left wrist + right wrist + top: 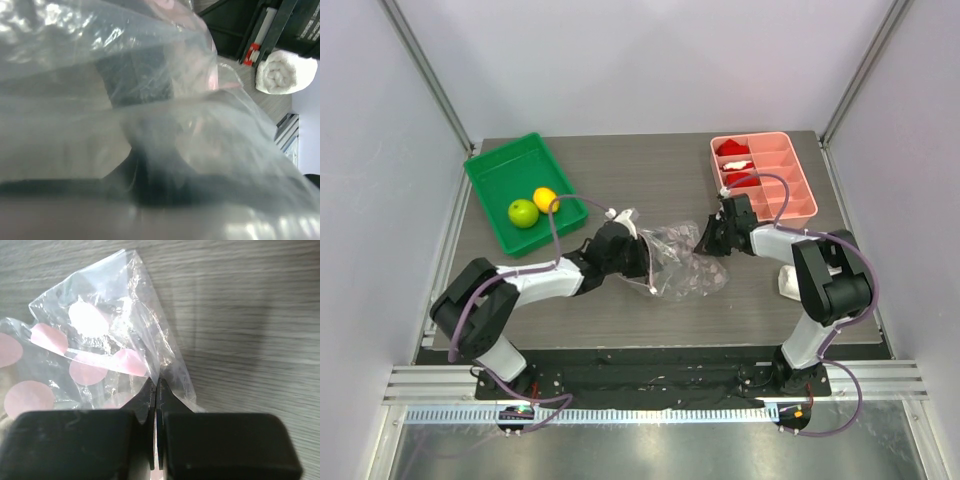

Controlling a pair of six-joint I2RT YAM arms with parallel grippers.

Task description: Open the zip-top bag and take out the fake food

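Both the lime fruit (523,212) and the orange fruit (545,199) lie in the green tray (505,173), ten o'clock from the zip-top bag (685,262) on the tabletop (630,175). The right claw (156,390) pinches its three o'clock edge; the left claw (636,256) sits at nine o'clock, grip impossible to tell.

The zip-top bag (680,262) is showing as thin clear plastic, crinkled and glossy, with pale pink dots. The table (620,190) beneath the bag is looking like matt grey wood grain. At the bag's edge, the right gripper (156,385) is showing smooth matt black fingers (220,440). Right of the bag, a rolled towel (282,72) is looking like soft white cloth.
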